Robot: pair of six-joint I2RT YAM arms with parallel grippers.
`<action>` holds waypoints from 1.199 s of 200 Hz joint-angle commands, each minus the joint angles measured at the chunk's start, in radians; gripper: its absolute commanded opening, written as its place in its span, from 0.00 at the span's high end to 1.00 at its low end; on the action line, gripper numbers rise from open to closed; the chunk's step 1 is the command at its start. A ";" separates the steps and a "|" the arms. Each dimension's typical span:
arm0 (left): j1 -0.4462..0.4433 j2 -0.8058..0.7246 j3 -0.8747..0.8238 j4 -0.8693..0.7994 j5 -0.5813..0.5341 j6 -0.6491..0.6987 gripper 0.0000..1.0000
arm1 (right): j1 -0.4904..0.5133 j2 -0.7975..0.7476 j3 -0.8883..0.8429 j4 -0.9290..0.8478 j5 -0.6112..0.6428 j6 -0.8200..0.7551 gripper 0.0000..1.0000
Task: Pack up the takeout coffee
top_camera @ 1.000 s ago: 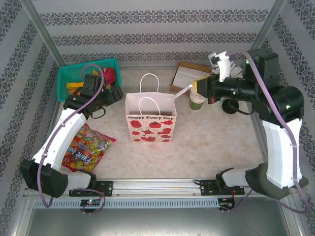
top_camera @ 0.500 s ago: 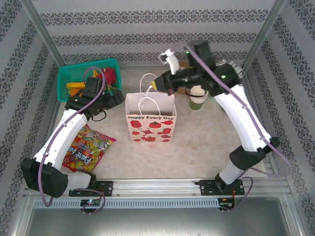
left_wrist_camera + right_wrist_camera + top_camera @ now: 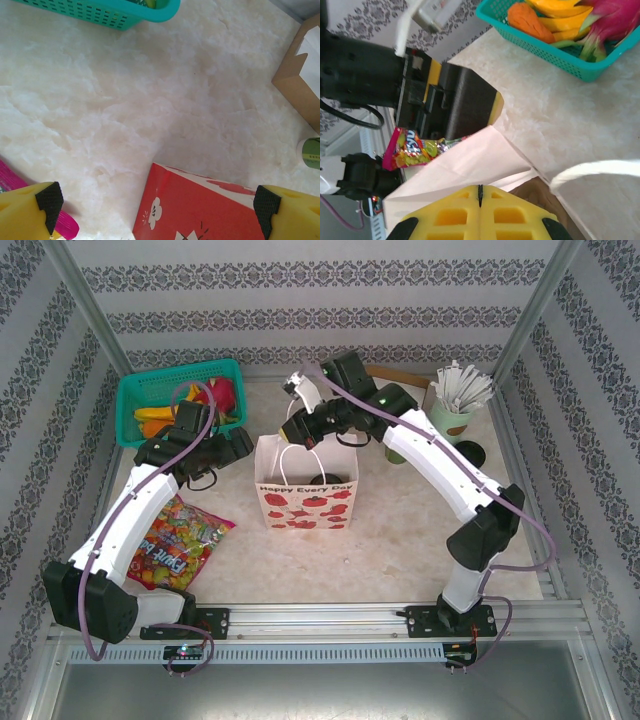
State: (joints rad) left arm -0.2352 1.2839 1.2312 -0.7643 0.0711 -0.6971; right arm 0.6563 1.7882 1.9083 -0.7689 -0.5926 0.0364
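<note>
1. The takeout coffee (image 3: 470, 452) stands inside the paper bag in the overhead view. Its round black lid faces up, it sits well away from a pale green cup (image 3: 455, 418) full of white sticks, and nothing grips it.
2. The right jaws are pressed together with no gap. They sit at the rear rim of the paper bag (image 3: 305, 490) in mid-frame, above the coffee. Whether they pinch the paper I cannot tell.
3. The right arm (image 3: 440, 465) arcs from the lower right up to the bag's top.
4. The left jaws are spread wide and hold nothing, just left of the bag. In the left wrist view the bag's red-printed side lies between them at the bottom edge.
5. The bag stands upright with its mouth open.
6. A teal basket (image 3: 127, 405) of fruit sits at the upper left.
7. A bright candy packet (image 3: 175, 540) lies at the lower left, beside the left arm (image 3: 130, 510).
8. A brown box (image 3: 300, 75) shows at the right edge of the left wrist view.
</note>
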 commanded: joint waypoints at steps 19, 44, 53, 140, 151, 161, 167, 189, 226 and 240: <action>0.010 -0.033 -0.013 -0.024 -0.004 -0.019 0.00 | -0.011 0.031 -0.047 0.007 -0.016 -0.119 1.00; 0.010 -0.037 -0.006 -0.030 -0.007 -0.015 0.00 | -0.014 0.024 -0.075 -0.013 0.014 -0.161 0.92; 0.010 -0.039 0.000 -0.038 -0.009 -0.013 0.00 | -0.016 0.017 -0.086 -0.019 0.025 -0.174 0.89; 0.010 -0.094 0.043 -0.057 0.009 0.019 0.00 | -0.028 -0.070 -0.095 -0.165 0.217 -0.293 0.65; 0.010 -0.116 0.043 -0.047 0.033 0.026 0.00 | -0.029 -0.092 -0.099 -0.181 0.213 -0.304 0.59; 0.009 -0.135 0.044 -0.027 0.089 0.040 0.00 | -0.031 -0.113 -0.105 -0.187 0.204 -0.308 0.53; 0.009 -0.146 0.044 -0.010 0.134 0.051 0.00 | -0.031 -0.125 -0.110 -0.187 0.201 -0.308 0.49; 0.001 -0.151 0.065 0.001 0.265 0.081 0.00 | -0.032 -0.158 -0.116 -0.187 0.187 -0.308 0.40; -0.047 -0.105 0.116 -0.058 0.328 0.171 0.08 | -0.035 -0.196 -0.117 -0.181 0.175 -0.314 0.26; -0.067 -0.077 0.137 -0.082 0.347 0.213 0.12 | -0.037 -0.208 -0.118 -0.189 0.200 -0.320 0.24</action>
State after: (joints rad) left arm -0.2684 1.1667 1.3220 -0.7837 0.3408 -0.5880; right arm 0.6300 1.6104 1.8069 -0.9363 -0.4076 -0.2672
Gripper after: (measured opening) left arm 0.906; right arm 0.750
